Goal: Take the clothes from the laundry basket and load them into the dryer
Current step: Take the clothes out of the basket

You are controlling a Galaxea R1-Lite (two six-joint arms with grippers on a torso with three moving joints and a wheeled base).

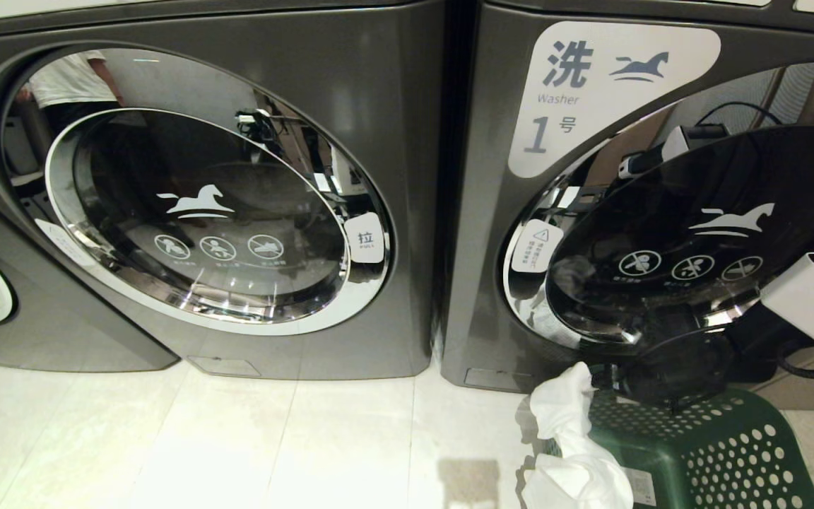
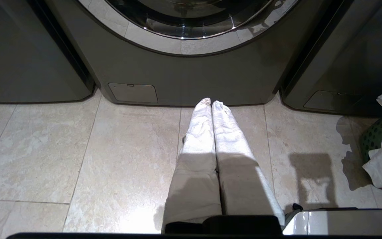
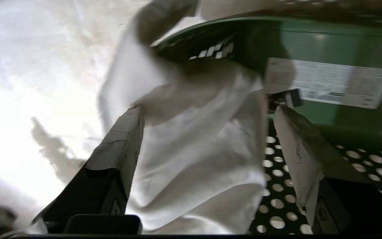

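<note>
one white cloth [image 3: 197,159] hangs over the basket [image 3: 340,39] rim between the right claw's [image 3: 207,114] spread fingers.

I see a dark green basket [image 1: 704,452] with a pattern of round holes and a white label [image 3: 327,83]. White cloth [image 1: 576,452] hangs over its rim. The machines [image 1: 379,212] are dark grey with chrome door rings and white horse logos. The floor [image 1: 237,445] is pale cream tile.

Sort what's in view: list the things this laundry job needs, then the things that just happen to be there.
Job: white garment; green laundry basket; right machine; right gripper, open astride the garment.

Bystanders: left machine; left gripper, parked over the floor.
</note>
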